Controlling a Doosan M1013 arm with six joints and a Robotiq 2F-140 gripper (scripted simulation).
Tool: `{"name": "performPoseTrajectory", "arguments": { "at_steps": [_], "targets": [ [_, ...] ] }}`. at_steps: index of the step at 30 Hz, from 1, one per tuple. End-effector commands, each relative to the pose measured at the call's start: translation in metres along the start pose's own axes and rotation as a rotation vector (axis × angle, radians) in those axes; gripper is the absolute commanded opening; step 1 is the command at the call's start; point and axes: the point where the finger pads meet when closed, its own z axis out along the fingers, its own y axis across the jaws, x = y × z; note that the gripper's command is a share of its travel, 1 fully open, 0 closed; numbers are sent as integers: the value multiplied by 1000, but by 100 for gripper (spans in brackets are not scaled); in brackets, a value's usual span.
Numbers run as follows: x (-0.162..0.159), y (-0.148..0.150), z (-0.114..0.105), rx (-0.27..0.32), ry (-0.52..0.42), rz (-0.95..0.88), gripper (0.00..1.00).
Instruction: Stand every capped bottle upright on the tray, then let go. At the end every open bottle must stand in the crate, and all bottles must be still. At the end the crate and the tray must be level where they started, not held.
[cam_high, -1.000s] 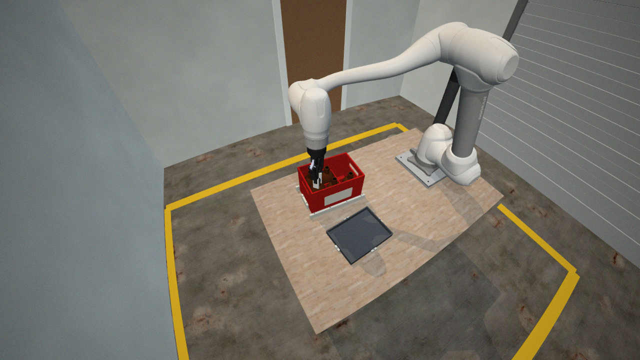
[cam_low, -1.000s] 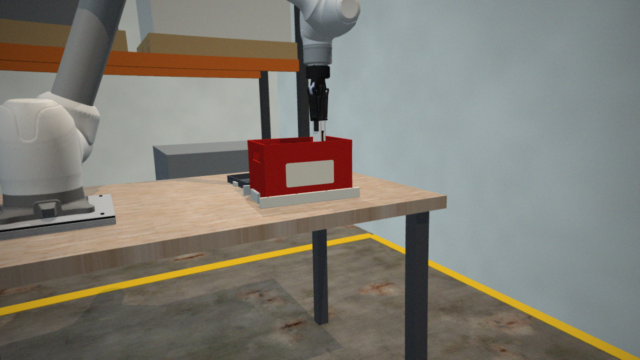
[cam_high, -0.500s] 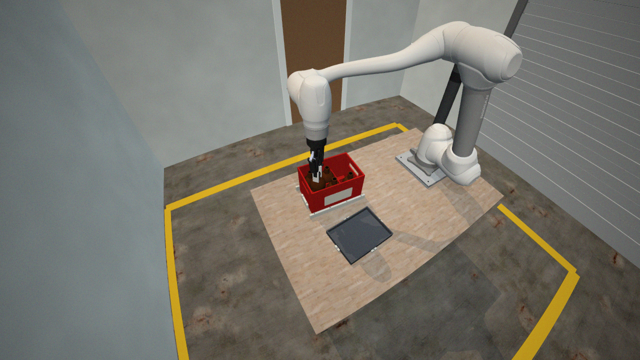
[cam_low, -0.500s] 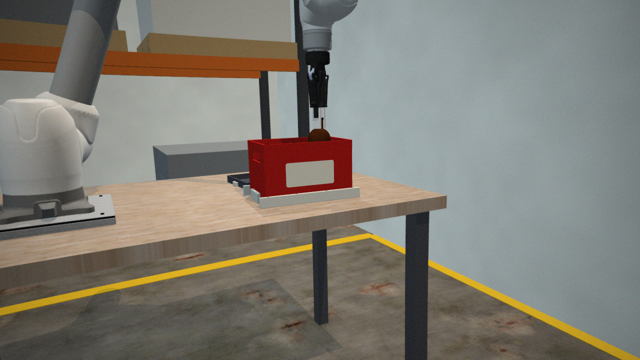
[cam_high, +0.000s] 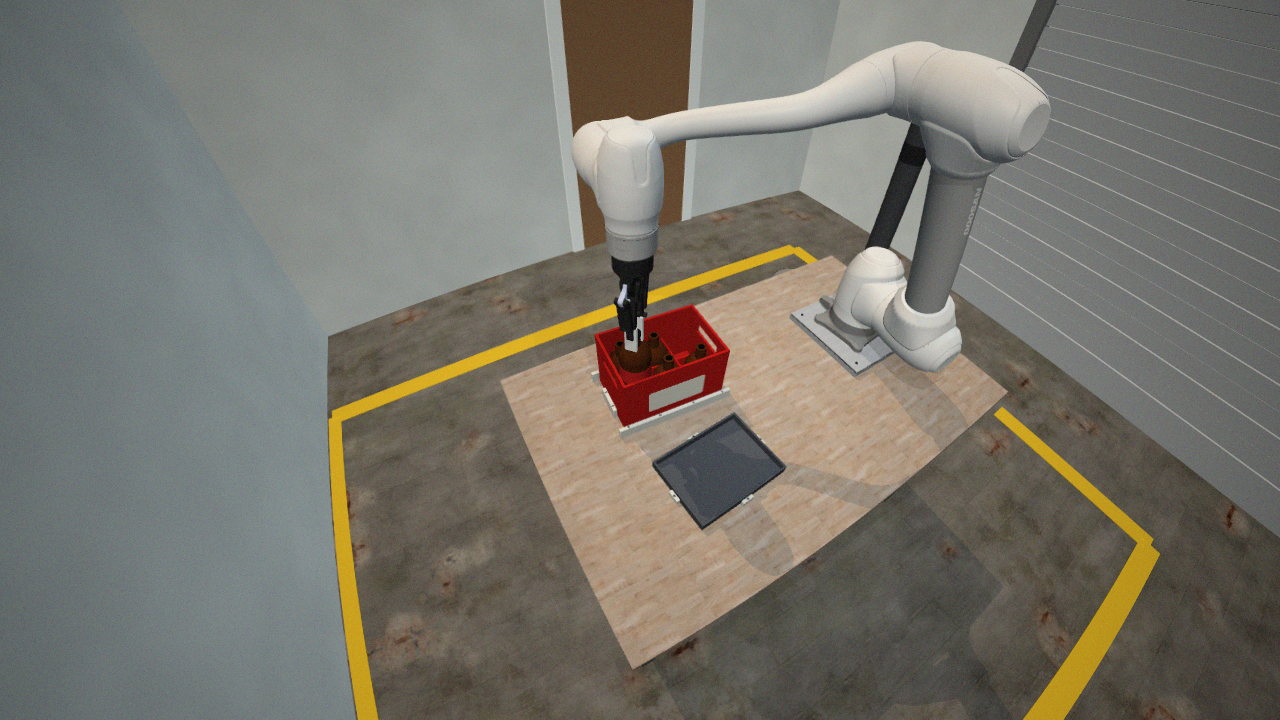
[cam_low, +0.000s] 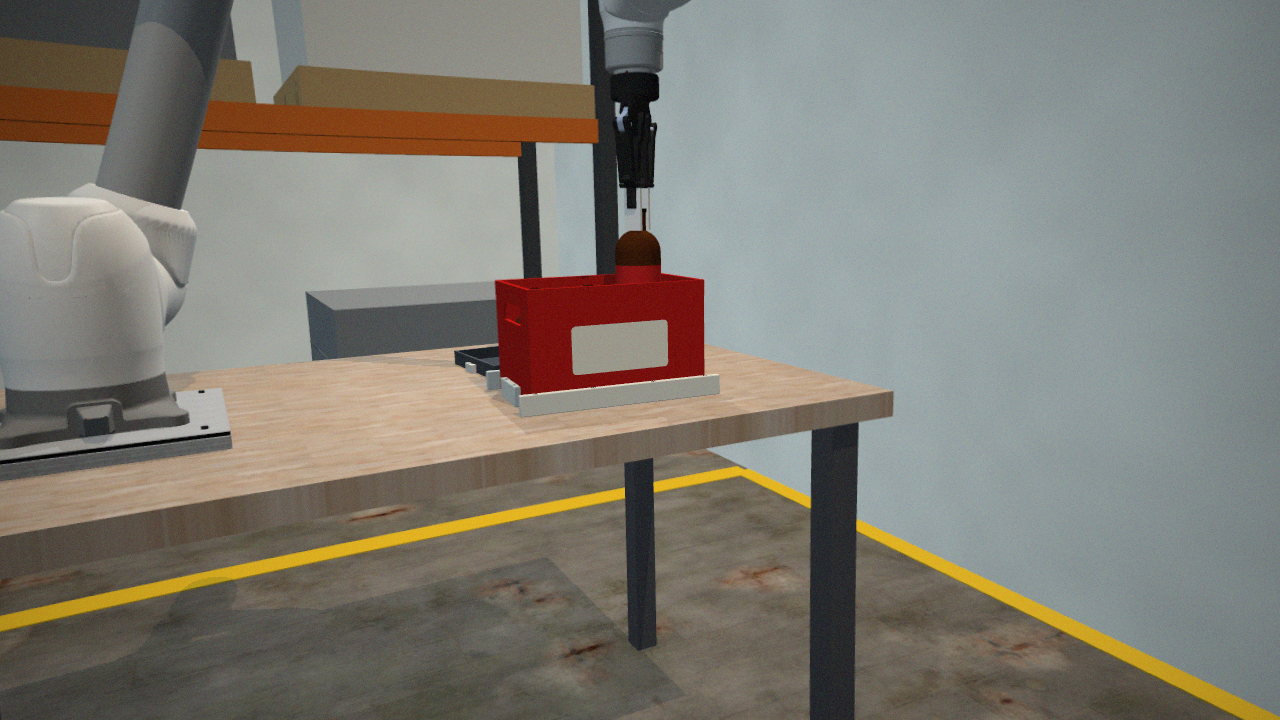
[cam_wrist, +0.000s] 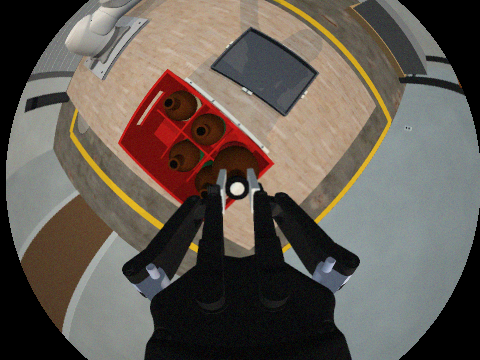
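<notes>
My gripper (cam_high: 631, 336) is shut on the neck of a brown capped bottle (cam_high: 633, 356) with a white cap (cam_wrist: 235, 188). The bottle hangs upright, its shoulder above the rim of the red crate (cam_high: 666, 372) and its lower part still inside the crate's right end, as the exterior view shows (cam_low: 638, 250). Four more brown bottles (cam_wrist: 194, 130) stand in other compartments of the crate (cam_wrist: 190, 136). The dark tray (cam_high: 717, 468) lies flat on the table in front of the crate, with nothing on it; the wrist view also shows the tray (cam_wrist: 264, 71).
The crate sits in a pale bracket (cam_low: 617, 395) near the table's far edge. The robot base (cam_high: 881, 313) stands at the right end of the table. A grey box (cam_low: 398, 317) and an orange shelf (cam_low: 295, 125) stand behind the table.
</notes>
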Motion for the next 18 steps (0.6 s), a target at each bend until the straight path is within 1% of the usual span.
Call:
{"name": "performPoseTrajectory", "arguments": {
  "at_steps": [1,7,10,18],
  "targets": [
    [0,0,-10,0,0,0,0],
    [0,0,-30,0,0,0,0],
    [0,0,-30,0,0,0,0],
    [0,0,-47,0,0,0,0]
  ]
}}
